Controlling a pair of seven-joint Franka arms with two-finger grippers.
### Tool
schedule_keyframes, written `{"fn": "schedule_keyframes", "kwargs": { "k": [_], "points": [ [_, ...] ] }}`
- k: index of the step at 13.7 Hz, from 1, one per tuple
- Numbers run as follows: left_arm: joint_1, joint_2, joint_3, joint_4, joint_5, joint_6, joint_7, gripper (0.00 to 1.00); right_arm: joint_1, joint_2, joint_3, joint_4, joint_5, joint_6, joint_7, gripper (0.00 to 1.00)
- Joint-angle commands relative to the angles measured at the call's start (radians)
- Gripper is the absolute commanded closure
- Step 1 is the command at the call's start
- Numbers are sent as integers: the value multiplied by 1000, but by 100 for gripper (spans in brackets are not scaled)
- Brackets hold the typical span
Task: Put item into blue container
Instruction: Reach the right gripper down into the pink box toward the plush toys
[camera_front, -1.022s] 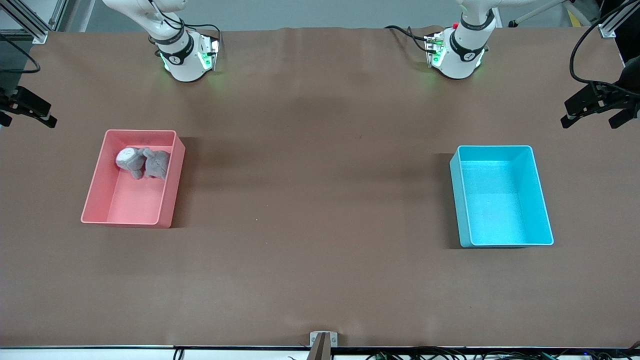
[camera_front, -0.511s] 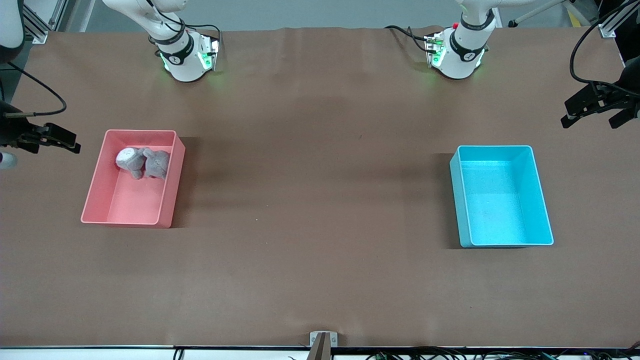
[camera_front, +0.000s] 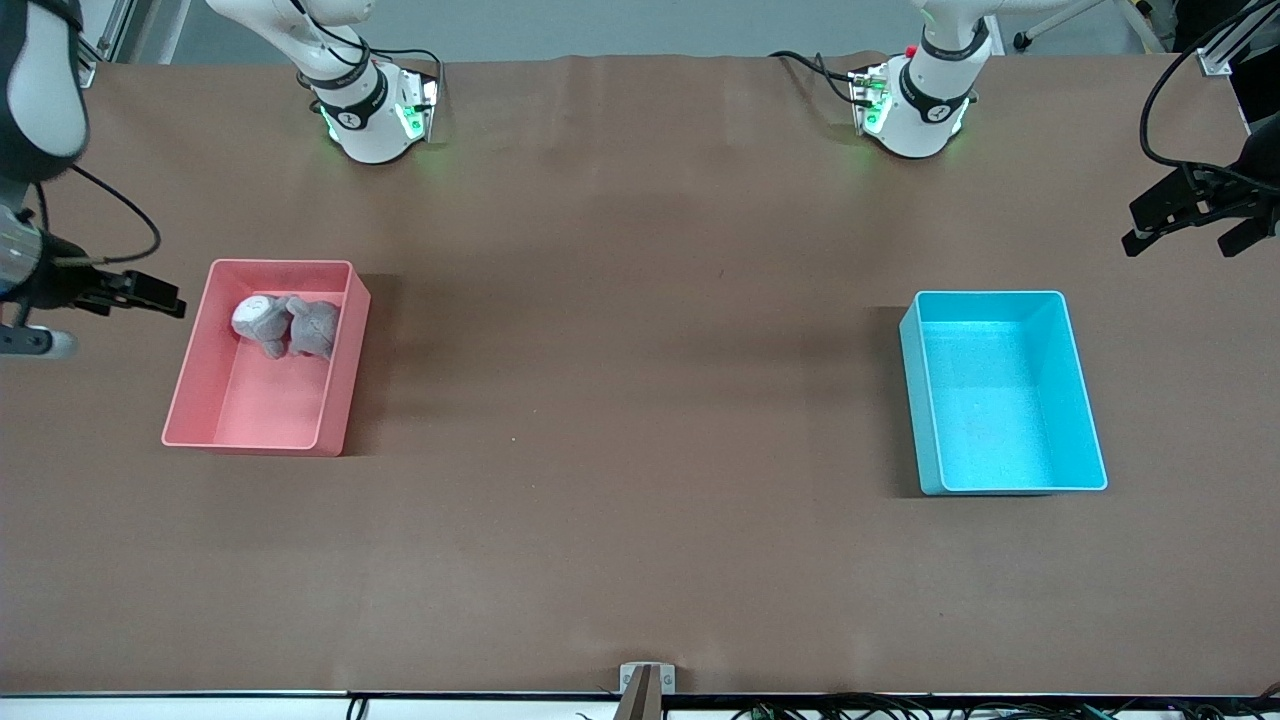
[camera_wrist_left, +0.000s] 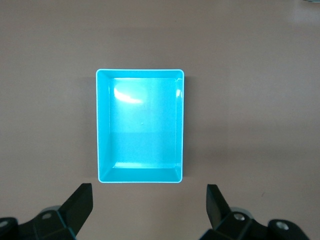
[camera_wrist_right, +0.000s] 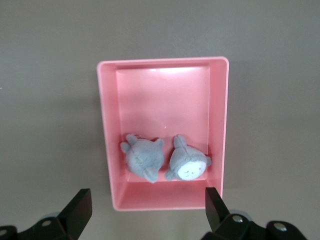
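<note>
The blue container (camera_front: 1000, 400) stands empty toward the left arm's end of the table and fills the middle of the left wrist view (camera_wrist_left: 142, 125). Two grey plush toys lie side by side in the pink bin (camera_front: 270, 400): one shows a white face (camera_front: 255, 318), the other its grey back (camera_front: 315, 328). The right wrist view shows the same toys (camera_wrist_right: 187, 162) (camera_wrist_right: 142, 157) in the pink bin (camera_wrist_right: 162, 100). My right gripper (camera_front: 165, 298) (camera_wrist_right: 147, 202) hangs open and empty over the table just outside the pink bin. My left gripper (camera_front: 1178, 240) (camera_wrist_left: 149, 200) hangs open over the table's edge near the blue container.
Both arm bases (camera_front: 370, 110) (camera_front: 915, 100) stand at the table's back edge. A small metal bracket (camera_front: 646, 680) sits at the front edge. Brown tabletop (camera_front: 640, 380) stretches between the two bins.
My right gripper has come in from the table's end toward the pink bin. The left arm, both bins and the toys have not moved.
</note>
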Motion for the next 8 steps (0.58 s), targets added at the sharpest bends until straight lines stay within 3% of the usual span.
{"fn": "schedule_keyframes", "kwargs": {
  "k": [1, 8],
  "points": [
    [7, -12, -2, 0, -5, -3, 17, 0, -47, -41, 11, -154, 0, 111, -8, 0],
    [5, -12, -2, 0, -3, -3, 17, 0, -103, -54, 10, -417, 2, 372, -1, 0]
  ]
}}
